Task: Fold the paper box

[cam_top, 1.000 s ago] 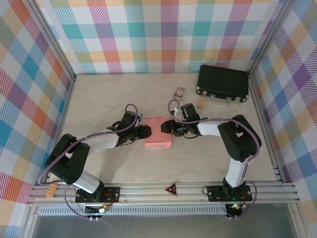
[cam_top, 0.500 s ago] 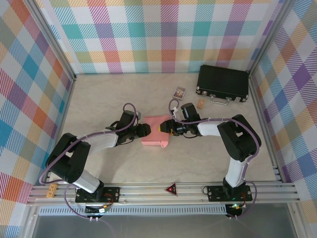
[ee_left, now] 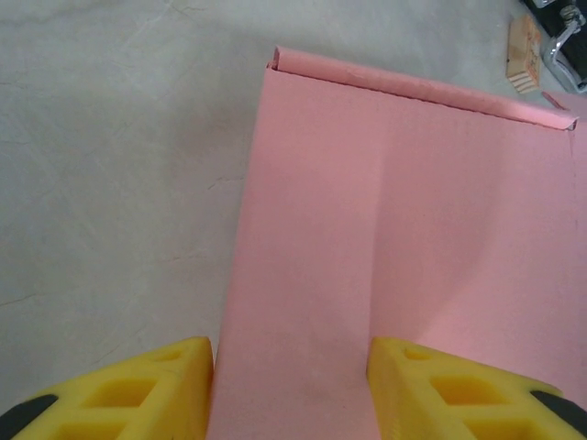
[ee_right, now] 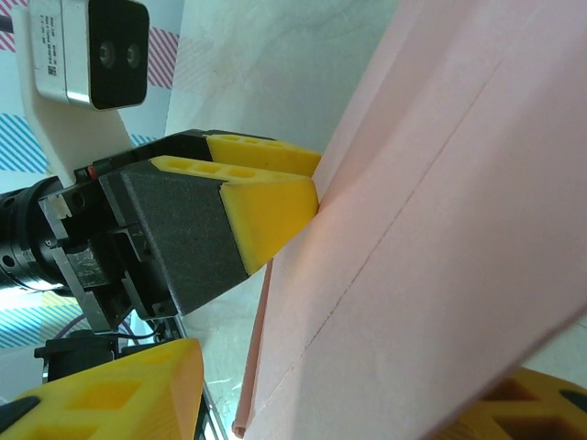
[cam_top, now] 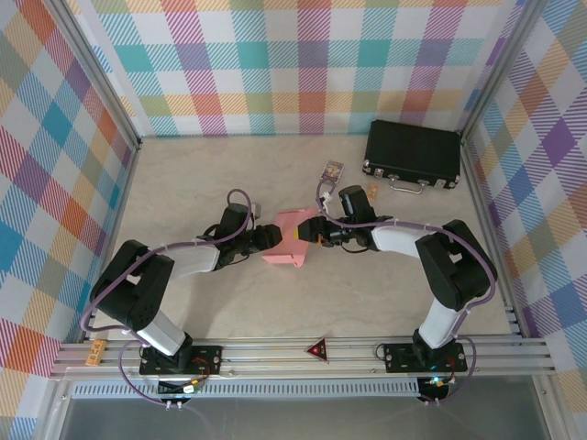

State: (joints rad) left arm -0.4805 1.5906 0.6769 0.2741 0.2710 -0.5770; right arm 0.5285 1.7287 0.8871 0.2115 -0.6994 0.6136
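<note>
The paper box [cam_top: 287, 238] is a salmon-pink flattened cardboard piece, held tilted above the table's middle between both grippers. My left gripper [cam_top: 269, 236] comes in from the left. In the left wrist view it [ee_left: 292, 350] is part open on the box [ee_left: 394, 211], with a pink panel filling the span between both yellow fingers. My right gripper [cam_top: 316, 233] meets the box's right edge. In the right wrist view its jaws [ee_right: 353, 371] straddle the box [ee_right: 440, 229], and a thin strip of table shows beside one finger. The left gripper's fingers [ee_right: 271, 202] are at the box's left edge.
A black hard case [cam_top: 413, 154] with a handle lies at the back right. A small printed card packet [cam_top: 331, 170] and a small wooden block [cam_top: 372, 192] lie just in front of it. Checked walls close off three sides, and a metal rail [cam_top: 275, 353] runs along the front.
The box has tilted somewhat more between the grippers, its right side lifted a little. It shifted slightly toward the back, and the right arm swung outward with it.
</note>
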